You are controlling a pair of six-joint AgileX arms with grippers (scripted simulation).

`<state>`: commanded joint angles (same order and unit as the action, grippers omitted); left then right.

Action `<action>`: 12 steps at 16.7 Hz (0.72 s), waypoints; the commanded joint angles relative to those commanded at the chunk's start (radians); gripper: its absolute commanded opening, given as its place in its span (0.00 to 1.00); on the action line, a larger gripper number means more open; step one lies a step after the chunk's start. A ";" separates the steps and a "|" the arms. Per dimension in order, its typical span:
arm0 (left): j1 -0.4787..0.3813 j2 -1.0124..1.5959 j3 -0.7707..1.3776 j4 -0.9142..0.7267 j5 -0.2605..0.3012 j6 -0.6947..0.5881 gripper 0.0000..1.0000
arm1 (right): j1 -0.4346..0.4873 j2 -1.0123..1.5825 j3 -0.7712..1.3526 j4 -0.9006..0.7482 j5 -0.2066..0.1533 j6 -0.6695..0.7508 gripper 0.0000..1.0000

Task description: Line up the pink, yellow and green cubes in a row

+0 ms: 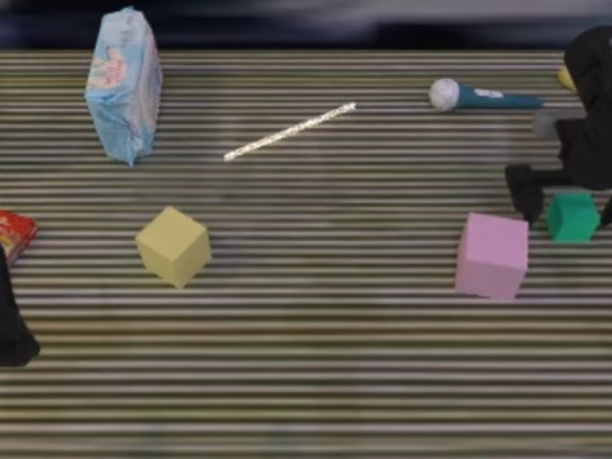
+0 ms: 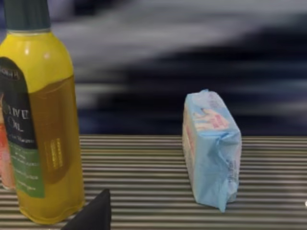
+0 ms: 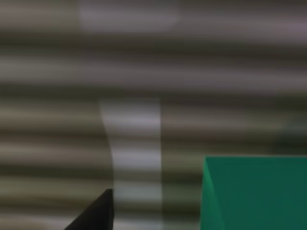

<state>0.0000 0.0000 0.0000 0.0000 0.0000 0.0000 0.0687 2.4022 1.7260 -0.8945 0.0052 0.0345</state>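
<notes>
The left gripper (image 1: pixel 11 330) is sitting parked at the left edge of the striped table (image 1: pixel 316 382), nearest the camera's side; how its fingers stand cannot be told. Farther back, the mustard-yellow matte cube (image 1: pixel 173 246) is resting alone on the left half of the table, and the large pale pink matte cube (image 1: pixel 492 255) is resting on the right half, well apart from it. Just beside the pink cube, toward the right edge, the small teal-green cube (image 1: pixel 572 217) is sitting between the dark fingers of the right gripper (image 1: pixel 566 196), which are spread wide on either side of it without clearly touching. At the far side are lying a teal-handled toy microphone (image 1: pixel 478 96), a thin white straw (image 1: pixel 289 131) and a pale blue soft packet (image 1: pixel 124 84). The left wrist view is also showing a yellow olive-oil bottle (image 2: pixel 41 124).
</notes>
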 joint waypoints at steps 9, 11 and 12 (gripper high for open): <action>0.000 0.000 0.000 0.000 0.000 0.000 1.00 | 0.000 0.000 0.000 0.000 0.000 0.000 0.02; 0.000 0.000 0.000 0.000 0.000 0.000 1.00 | 0.000 0.000 0.000 0.000 0.000 0.000 0.00; 0.000 0.000 0.000 0.000 0.000 0.000 1.00 | 0.000 0.000 0.000 0.000 0.000 0.000 0.00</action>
<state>0.0000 0.0000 0.0000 0.0000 0.0000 0.0000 0.0687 2.4022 1.7260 -0.8945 0.0052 0.0345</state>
